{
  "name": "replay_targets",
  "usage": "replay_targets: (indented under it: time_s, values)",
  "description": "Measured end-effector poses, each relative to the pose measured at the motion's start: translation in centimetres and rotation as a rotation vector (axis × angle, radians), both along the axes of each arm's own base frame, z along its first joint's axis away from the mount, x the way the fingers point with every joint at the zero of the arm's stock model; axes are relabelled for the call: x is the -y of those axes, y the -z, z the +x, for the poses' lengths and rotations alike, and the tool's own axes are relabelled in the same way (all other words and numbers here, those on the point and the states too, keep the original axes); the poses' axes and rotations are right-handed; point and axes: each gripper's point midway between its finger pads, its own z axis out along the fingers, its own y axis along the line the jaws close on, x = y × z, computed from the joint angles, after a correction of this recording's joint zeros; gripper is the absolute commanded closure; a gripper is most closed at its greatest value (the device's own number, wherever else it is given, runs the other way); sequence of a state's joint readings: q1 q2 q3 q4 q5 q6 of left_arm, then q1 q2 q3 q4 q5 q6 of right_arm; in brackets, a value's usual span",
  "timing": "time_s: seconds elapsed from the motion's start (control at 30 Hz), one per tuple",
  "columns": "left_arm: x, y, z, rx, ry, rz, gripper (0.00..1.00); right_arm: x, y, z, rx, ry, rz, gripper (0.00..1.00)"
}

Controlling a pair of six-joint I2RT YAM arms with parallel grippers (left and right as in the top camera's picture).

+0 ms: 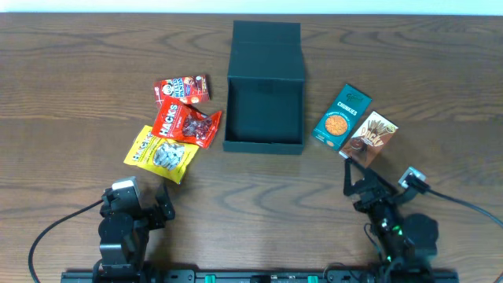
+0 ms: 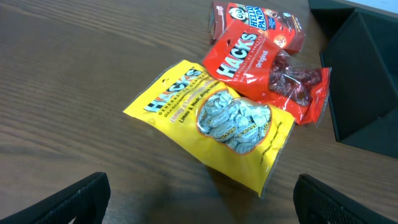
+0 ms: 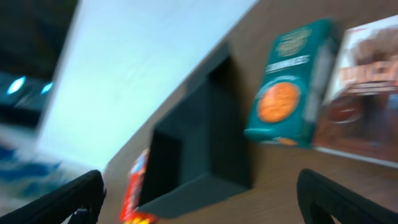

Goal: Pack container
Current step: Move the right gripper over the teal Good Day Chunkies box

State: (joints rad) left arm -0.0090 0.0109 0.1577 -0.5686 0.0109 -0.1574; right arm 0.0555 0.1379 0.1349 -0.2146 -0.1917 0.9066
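The container sits on the wooden bench at the middle of the far side, its mouth facing up and its flap lid folded back flat behind it. To its left lie three snack packs: a small red pack farthest back, a red Hacks bag just beside the container's left wall, and a yellow Hacks bag nearest the front, its upper corner tucked against the red bag. To the container's right stand apart a teal Chunkies carton and a brown carton, lying flat, side by side and touching, both slanted. The left gripper hangs low at the near left of the bench, released, its fingers spread wide with the yellow bag just ahead of them and nothing between them. The right gripper hangs at the near right, likewise released and holding nothing; its wrist view is blurred, yet it shows the container's side and the two cartons ahead.
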Motion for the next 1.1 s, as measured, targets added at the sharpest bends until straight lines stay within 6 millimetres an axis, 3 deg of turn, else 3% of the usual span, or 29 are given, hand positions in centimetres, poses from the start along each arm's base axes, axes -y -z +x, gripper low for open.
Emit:
replay_targets:
  time_s: [0.1,0.2,0.27,0.4,0.53,0.67,0.8,1.1]
  values:
    - [0.0,0.0,0.0,0.0,0.0,0.0,0.05,0.8,-0.6,0.9,-0.026,0.041,-0.042,0.02]
    - [0.0,0.0,0.0,0.0,0.0,0.0,0.05,1.4,-3.2,2.2,-0.031,0.066,-0.105,0.02]
    - [0.0,0.0,0.0,0.0,0.0,0.0,0.05,1.6,-4.8,3.3,-0.032,0.07,-0.151,0.08]
    - [0.0,0.0,0.0,0.001,0.0,0.0,0.05,1.8,-7.3,6.4,-0.063,0.065,-0.239,0.07]
    - [0.0,0.0,0.0,0.001,0.0,0.0,0.05,1.6,-7.7,10.5,-0.131,0.037,-0.311,0.12]
    - [0.0,0.0,0.0,0.001,0.0,0.0,0.05,1.2,-6.4,14.5,-0.24,-0.002,-0.348,0.14]
    - [0.0,0.0,0.0,0.001,0.0,0.0,0.05,1.0,-3.5,17.5,-0.402,-0.043,-0.371,0.18]
    - [0.0,0.0,0.0,0.001,0.0,0.0,0.05,0.6,3.3,19.5,-0.731,-0.063,-0.307,0.15]
